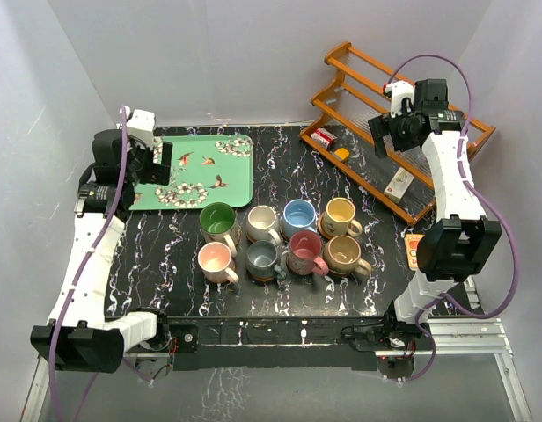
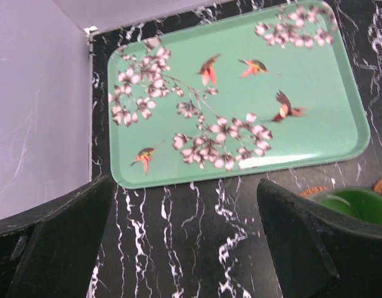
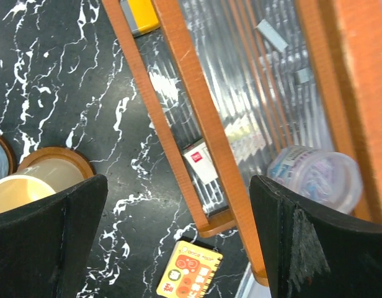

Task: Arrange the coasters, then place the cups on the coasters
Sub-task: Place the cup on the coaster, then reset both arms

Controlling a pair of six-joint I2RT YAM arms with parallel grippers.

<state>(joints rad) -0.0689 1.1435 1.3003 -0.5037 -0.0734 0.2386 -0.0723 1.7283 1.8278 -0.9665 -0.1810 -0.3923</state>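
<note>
**A:** Where do we stand on the task?

**B:** We count eight handled ceramic mugs (image 1: pixel 262 255) in two rows of four on the middle of the black white-veined marble table (image 1: pixel 165 255). They run from the green mug (image 1: pixel 218 218) at rear left to the tan mug (image 1: pixel 343 252) at front right.

**A:** And the small flat round coasters (image 3: pixel 85 162)?

**B:** Mostly hidden under the mugs. We catch a dark brown rim beneath one mug in the right wrist view, and a brown edge beside the green mug in the left wrist view. We see no bare coaster. Our judgement is that the task is done or nearly done. We cannot tell whether every mug sits square on its disc.

**A:** Grippers?

**B:** The left gripper (image 2: pixel 185 205) hangs over the table at the left end of the green rectangular tray printed with birds and blossoms (image 2: pixel 315 81). Its fingers are spread wide, with nothing between them and touching nothing. The right gripper (image 3: pixel 178 186) hovers above the orange wooden slatted rack (image 3: pixel 178 81), just as wide apart and empty.
</note>
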